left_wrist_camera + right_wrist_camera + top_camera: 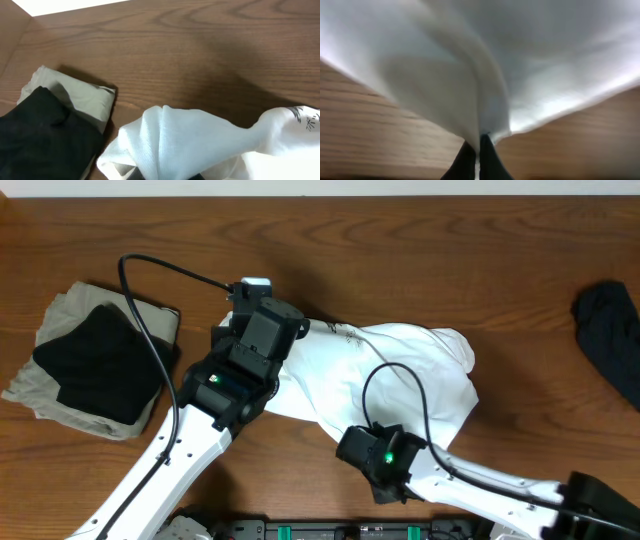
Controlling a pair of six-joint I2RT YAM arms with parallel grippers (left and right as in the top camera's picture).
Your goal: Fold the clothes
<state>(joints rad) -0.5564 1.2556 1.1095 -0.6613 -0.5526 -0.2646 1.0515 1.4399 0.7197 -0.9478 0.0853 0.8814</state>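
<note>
A large thin white garment point(390, 375) lies bunched in the middle of the wooden table. My left gripper point(262, 330) is at its left end and is shut on a fold of it, which fills the bottom of the left wrist view point(190, 142); the fingers point(167, 176) barely show under the cloth. My right gripper point(372, 452) is at its near edge, its dark fingers point(477, 152) shut on a pinch of the white garment point(485, 75). A folded black garment point(95, 365) lies on a folded beige one point(60, 310) at the left.
A dark garment point(610, 335) lies crumpled at the right edge of the table. The stack of black point(40, 135) and beige point(75, 95) clothes is just left of the left gripper. Bare wood point(400, 250) runs along the far side.
</note>
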